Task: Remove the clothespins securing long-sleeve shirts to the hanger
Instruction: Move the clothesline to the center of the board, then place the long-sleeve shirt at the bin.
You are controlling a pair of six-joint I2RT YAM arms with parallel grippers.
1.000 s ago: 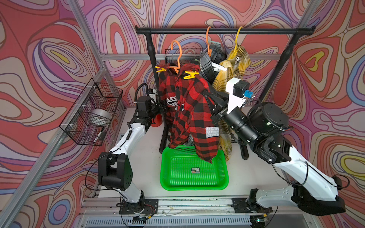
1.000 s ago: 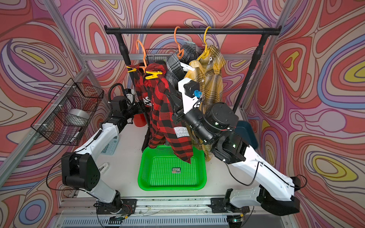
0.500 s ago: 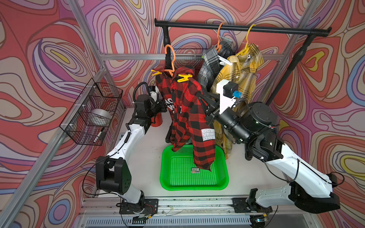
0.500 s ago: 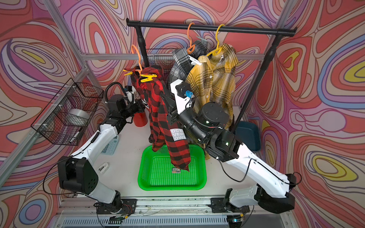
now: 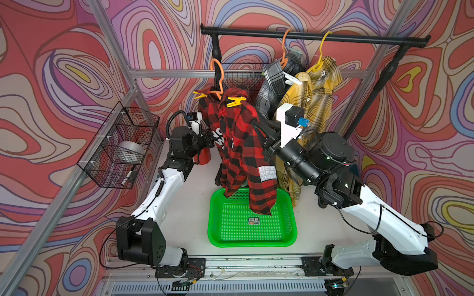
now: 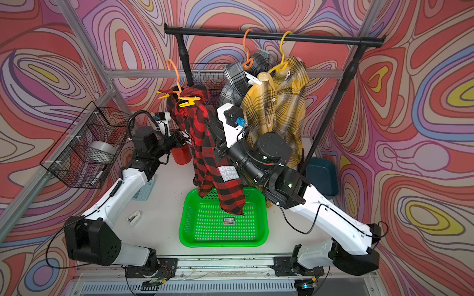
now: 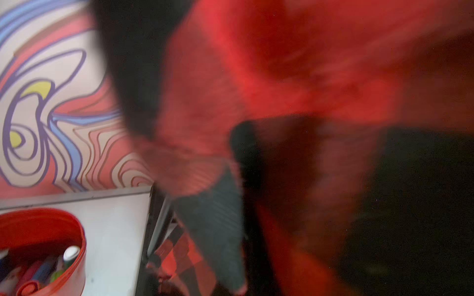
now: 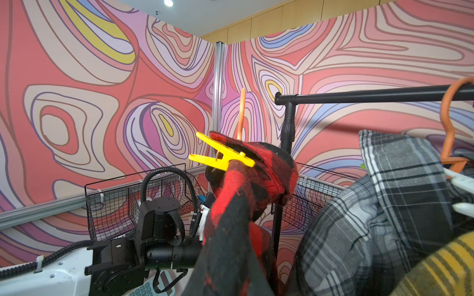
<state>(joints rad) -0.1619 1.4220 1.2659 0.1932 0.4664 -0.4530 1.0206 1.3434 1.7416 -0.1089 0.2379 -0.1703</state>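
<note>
1. Swirl-patterned pink, red and purple walls are enclosing a white tabletop. A black metal clothes rail is standing at the back.
2. Red-and-black check flannel shirt is hanging on an orange plastic hanger. The hook is riding clear of the rail, beside its end post, above a green perforated plastic tray.
3. Two yellow plastic clothespins are pinching the shirt's shoulders to the hanger, one on each side of the hook. Neither is off yet.
4. Left gripper is pressing into the shirt's side with its jaws closed tight. In the left wrist view, red cloth is bunching over one finger pad.
5. Right gripper is sitting buried in the shoulder nearest the grey plaid shirt. It is looking narrow and seemingly clamping cloth, though the jaws themselves are hidden.
6. Risk: neither claw is on a pin, and both seem to be carrying the garment. Freeing one to reach a clothespin is likely to be letting the hanger tip or drop.
7. Risk: tugging the cloth could be dragging the shirt under the pins, or swinging it into the grey plaid neighbour.
</note>
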